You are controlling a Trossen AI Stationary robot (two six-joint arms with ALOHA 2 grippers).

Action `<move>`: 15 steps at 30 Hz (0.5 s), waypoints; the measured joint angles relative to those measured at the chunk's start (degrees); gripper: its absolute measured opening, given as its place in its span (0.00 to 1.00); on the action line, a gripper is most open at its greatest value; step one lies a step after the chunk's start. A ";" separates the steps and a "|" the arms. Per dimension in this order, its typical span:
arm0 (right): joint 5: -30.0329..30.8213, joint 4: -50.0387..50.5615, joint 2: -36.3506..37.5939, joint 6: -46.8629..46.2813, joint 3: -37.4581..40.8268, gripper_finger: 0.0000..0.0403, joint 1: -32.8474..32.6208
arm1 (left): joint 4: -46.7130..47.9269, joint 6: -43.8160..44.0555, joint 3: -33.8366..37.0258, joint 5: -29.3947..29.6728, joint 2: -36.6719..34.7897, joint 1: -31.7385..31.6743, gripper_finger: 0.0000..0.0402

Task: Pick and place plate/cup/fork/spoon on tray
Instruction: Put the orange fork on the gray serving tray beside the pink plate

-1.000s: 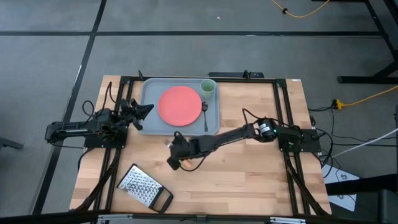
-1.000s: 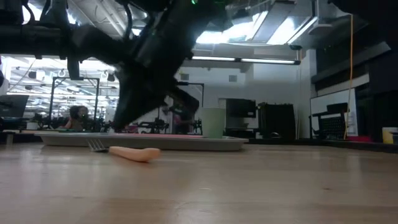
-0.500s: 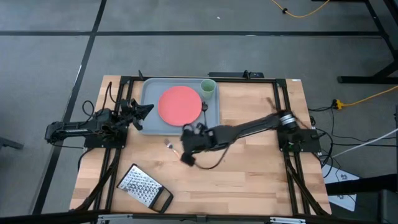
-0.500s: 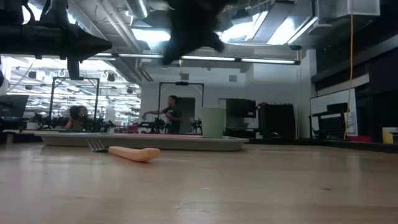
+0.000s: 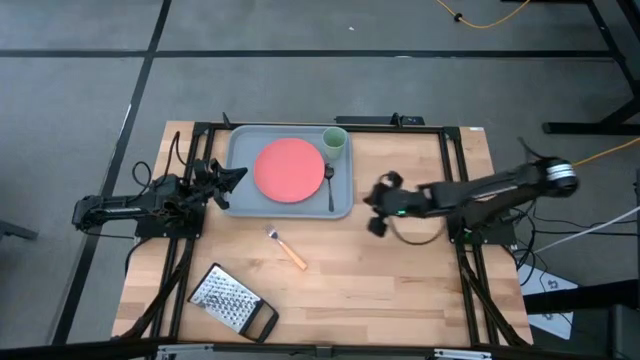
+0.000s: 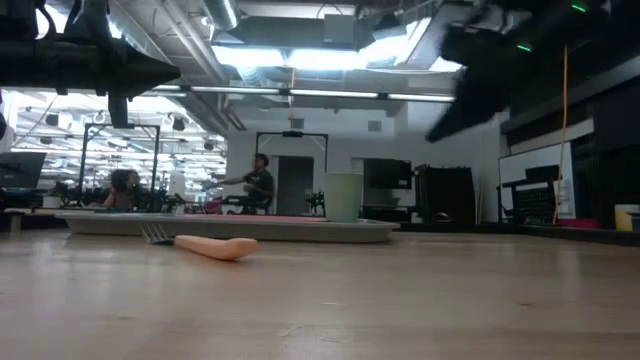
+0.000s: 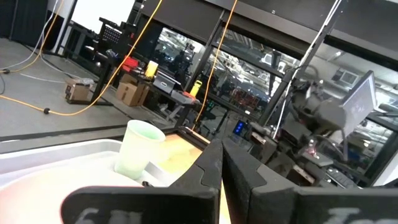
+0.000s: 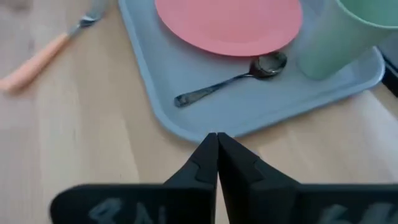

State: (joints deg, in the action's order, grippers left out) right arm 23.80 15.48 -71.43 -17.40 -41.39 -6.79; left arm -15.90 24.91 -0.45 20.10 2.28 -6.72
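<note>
Fork: orange handle, silver tines, flat on bare wood near tray. Right gripper clenched, empty, beside tray's edge.

A light wooden counter stands on grey carpet floor crossed by dark lines — a yellow cable trails across it. Beyond, the low view shows ceiling strip lights, a dark doorway and a person standing.

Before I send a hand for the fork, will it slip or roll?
The fork lies flat on the bare table, so it likely won't roll. Its rounded orange handle looks smooth and may slide when pinched. Slim and low, it probably weighs little and could skid if nudged.
</note>
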 joint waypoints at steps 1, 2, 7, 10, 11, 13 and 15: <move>-0.28 -2.46 3.29 1.67 3.79 0.04 0.17 | 0.00 0.00 0.00 0.02 0.02 0.00 0.00; -0.38 -4.97 6.60 3.90 7.58 0.04 0.26 | 0.00 0.00 0.00 0.00 0.02 -0.02 0.00; -3.44 -20.70 20.01 11.85 24.13 0.04 -0.28 | 0.00 0.00 0.02 0.02 0.01 -0.02 0.00; -6.30 -29.68 26.09 16.55 31.52 0.04 -0.12 | -0.02 0.00 0.00 0.01 0.01 0.00 0.00; -7.41 -32.22 27.78 17.94 33.35 0.04 -0.17 | 0.00 0.00 0.00 0.00 0.02 -0.02 0.00; -8.56 -36.07 31.13 19.48 36.42 0.04 -0.20 | 0.00 0.00 0.02 0.00 0.00 -0.02 0.00; -8.49 -37.79 33.96 20.23 38.50 0.04 -0.17 | -0.02 0.00 0.00 0.02 0.00 -0.02 0.00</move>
State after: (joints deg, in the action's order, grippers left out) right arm 15.31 -22.30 -37.47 2.83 -2.89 -6.96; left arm -15.92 24.91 -0.45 20.12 2.28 -6.74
